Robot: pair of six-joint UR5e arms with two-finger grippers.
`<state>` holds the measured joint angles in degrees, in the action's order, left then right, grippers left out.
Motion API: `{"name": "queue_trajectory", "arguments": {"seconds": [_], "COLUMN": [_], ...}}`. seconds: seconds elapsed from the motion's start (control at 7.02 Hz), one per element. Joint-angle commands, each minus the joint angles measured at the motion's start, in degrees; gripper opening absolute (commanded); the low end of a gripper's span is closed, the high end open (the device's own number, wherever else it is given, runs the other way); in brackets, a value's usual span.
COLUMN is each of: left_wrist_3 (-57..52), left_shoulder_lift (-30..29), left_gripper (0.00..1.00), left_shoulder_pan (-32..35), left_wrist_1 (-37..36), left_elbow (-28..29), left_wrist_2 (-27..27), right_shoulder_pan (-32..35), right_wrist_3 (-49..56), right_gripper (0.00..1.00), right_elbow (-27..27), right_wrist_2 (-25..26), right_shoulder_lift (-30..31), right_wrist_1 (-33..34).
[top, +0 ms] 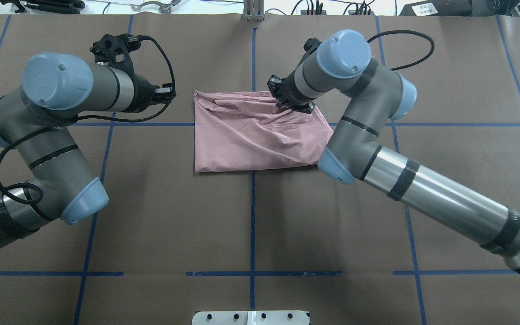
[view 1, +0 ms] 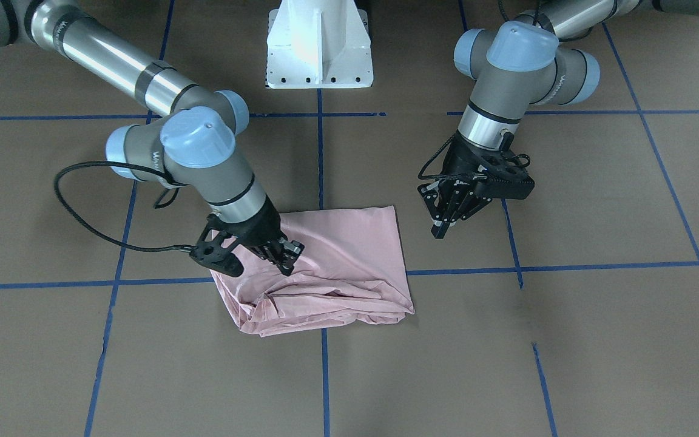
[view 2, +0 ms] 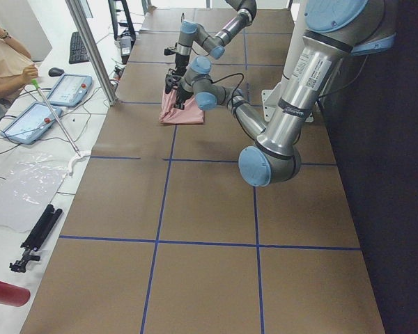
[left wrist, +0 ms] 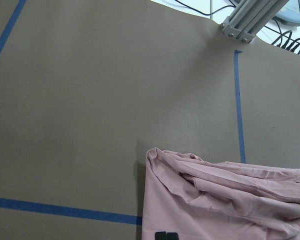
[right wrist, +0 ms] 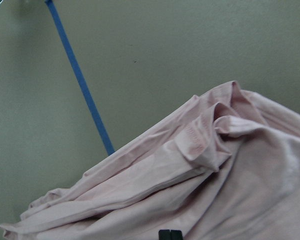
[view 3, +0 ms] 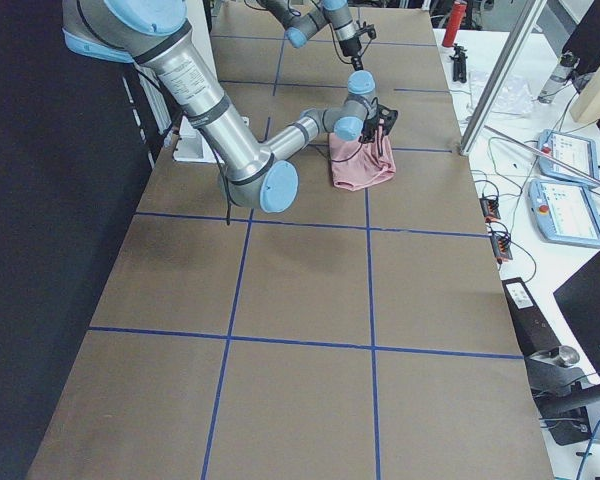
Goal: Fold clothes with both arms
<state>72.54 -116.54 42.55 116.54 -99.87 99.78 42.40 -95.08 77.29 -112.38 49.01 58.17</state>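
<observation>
- Overhead exterior view showed the pale pink fabric T-shirt [top: 251, 140] folded into a rumpled rectangle, plain side up. It lay at the table's middle, over a crossing of blue tape lines [top: 252, 225].
- Over its far right part hung the right black two-finger gripper [view 1: 289, 262], fingers drawn together and tips above the cloth. Whether a fold was caught between them could not be told.
- Just left of the shirt, apart from it, hung the left black two-finger gripper [view 1: 440, 230], fingers clenched on nothing.
- Underneath spread the brown paper-covered table [top: 151, 216].
</observation>
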Motion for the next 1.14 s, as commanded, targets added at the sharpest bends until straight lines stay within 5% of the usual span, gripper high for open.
{"name": "queue_trajectory", "arguments": {"seconds": [0.0,0.14,0.28,0.43,0.57,0.71,1.0], "left_wrist_3": [-11.64,-19.73,-29.29,-38.18,-46.97,-53.32,-61.67], "left_shoulder_lift": [6.55,11.55,15.43,19.21,24.12,28.78,33.29], "left_gripper": [0.0,0.0,0.0,0.0,0.51,1.0,1.0], "left_shoulder_pan": [5.85,9.54,14.27,19.37,23.85,27.55,35.55], "left_wrist_1": [0.0,-0.09,-0.09,-0.09,-0.09,0.0,-2.44], "left_elbow": [-4.34,-6.98,-7.79,-7.97,-9.54,-11.38,-10.79], "left_wrist_2": [5.64,10.3,14.69,18.39,21.04,21.5,28.13], "right_shoulder_pan": [9.83,16.42,21.1,25.24,29.89,35.16,45.35], "right_wrist_3": [9.6,17.05,27.04,38.11,47.87,59.72,86.86], "right_gripper": [0.0,0.0,0.13,0.84,1.0,1.0,1.0], "right_elbow": [8.19,10.83,12.34,12.35,12.18,11.83,12.53], "right_wrist_2": [-11.21,-17.46,-20.22,-20.25,-20.33,-21.12,-21.3], "right_shoulder_lift": [11.14,16.77,22.74,28.45,32.86,36.56,38.27], "right_wrist_1": [0.1,0.1,0.1,0.1,0.19,1.67,17.68]}}
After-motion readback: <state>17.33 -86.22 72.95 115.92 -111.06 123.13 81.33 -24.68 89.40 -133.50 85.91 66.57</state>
